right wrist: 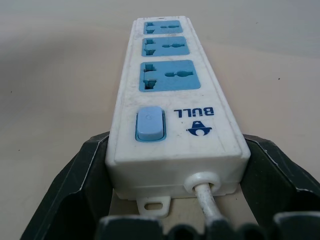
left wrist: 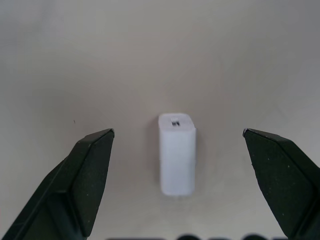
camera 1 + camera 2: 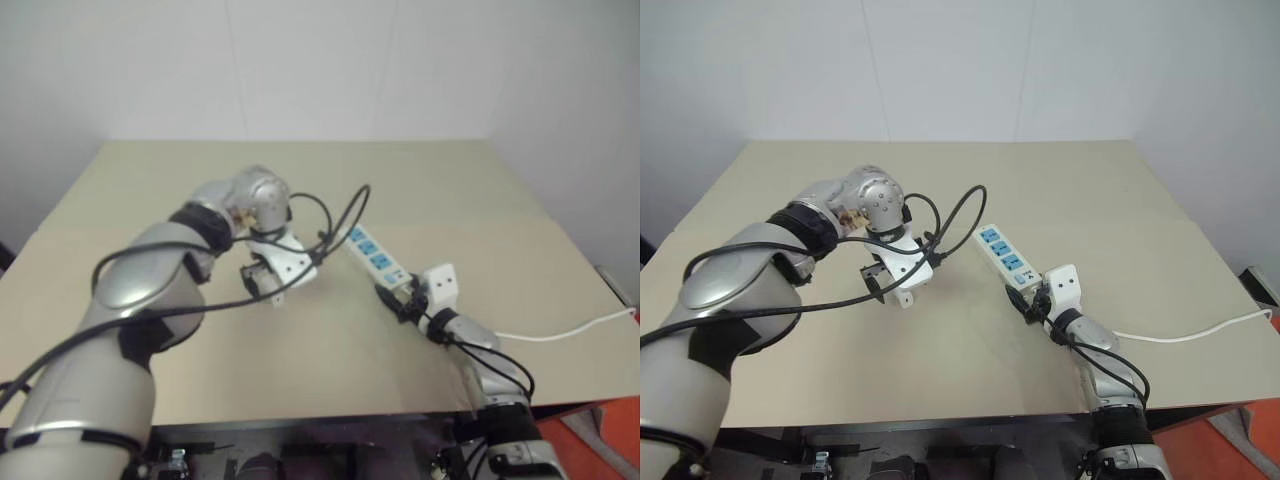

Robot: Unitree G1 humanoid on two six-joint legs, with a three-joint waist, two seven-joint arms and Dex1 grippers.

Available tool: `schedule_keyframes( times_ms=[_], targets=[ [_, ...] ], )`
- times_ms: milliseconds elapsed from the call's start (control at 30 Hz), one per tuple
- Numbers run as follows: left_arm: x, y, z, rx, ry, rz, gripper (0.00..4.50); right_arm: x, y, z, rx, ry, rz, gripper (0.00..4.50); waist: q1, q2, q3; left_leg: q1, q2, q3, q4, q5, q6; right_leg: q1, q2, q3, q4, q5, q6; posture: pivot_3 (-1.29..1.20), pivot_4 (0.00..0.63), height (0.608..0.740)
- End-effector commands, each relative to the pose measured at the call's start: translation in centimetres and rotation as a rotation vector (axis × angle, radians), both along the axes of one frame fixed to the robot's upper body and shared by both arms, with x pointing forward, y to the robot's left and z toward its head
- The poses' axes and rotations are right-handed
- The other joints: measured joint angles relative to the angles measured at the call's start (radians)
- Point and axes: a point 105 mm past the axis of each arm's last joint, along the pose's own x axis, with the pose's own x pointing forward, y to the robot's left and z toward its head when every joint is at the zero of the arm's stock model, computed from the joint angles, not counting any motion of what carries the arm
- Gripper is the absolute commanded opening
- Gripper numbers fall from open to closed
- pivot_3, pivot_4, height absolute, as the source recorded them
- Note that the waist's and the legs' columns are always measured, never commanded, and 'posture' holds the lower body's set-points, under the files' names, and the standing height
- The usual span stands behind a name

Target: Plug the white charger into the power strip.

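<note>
- The charger [image 2: 177, 154] lies flat on the tabletop [image 3: 480, 190], directly under the left gripper [image 2: 177, 145] and centred in the gap between its two black fingers [image 2: 87, 175]; nothing touches it.
- Left jaws are spread wide and hold nothing, pointing down at the charger.
- The strip [image 1: 172, 95] lies on the tabletop to the right of the left gripper, well apart from the charger, blue sockets facing up, its cord [image 3: 560, 333] trailing off the right edge.
- The right gripper [image 1: 175, 200] holds the strip's cord end: its jaws sit against both long sides by the switch, closed on the strip.
- Risks, as I judge them:
  - The charger is small and smooth; jaws closing off-centre could flick it sideways or twist it.
  - Lying flat, it would be gripped with its pins level, so it may need turning before it meets a socket.
  - A push into a socket could tip or slide the strip, since it is held at one end.
</note>
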Motion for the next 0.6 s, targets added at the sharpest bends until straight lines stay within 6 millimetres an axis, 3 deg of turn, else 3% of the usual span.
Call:
schedule_keyframes(
  times_ms=[33,600],
  targets=[
    [0.1,0.6,-0.1,0.037,-0.017,-0.035,4.5,-0.4,-0.5,-0.5,0.001,0.026,-0.016,3.41,0.0,0.0,0.0,0.0,0.0,0.0,0.0,0.0,0.0,0.0,0.0,0.0,0.0,0.0,0.0,0.0,0.15,0.74],
    [0.9,0.0,-2.0,0.099,-0.101,-0.094,4.5,-0.8,-0.8,-0.9,0.001,0.039,-0.036,3.41,0.019,0.0,0.0,-0.001,0.0,0.0,0.0,0.0,0.0,0.0,0.0,-0.001,0.0,0.0,0.0,0.0,0.15,0.74]
  ],
)
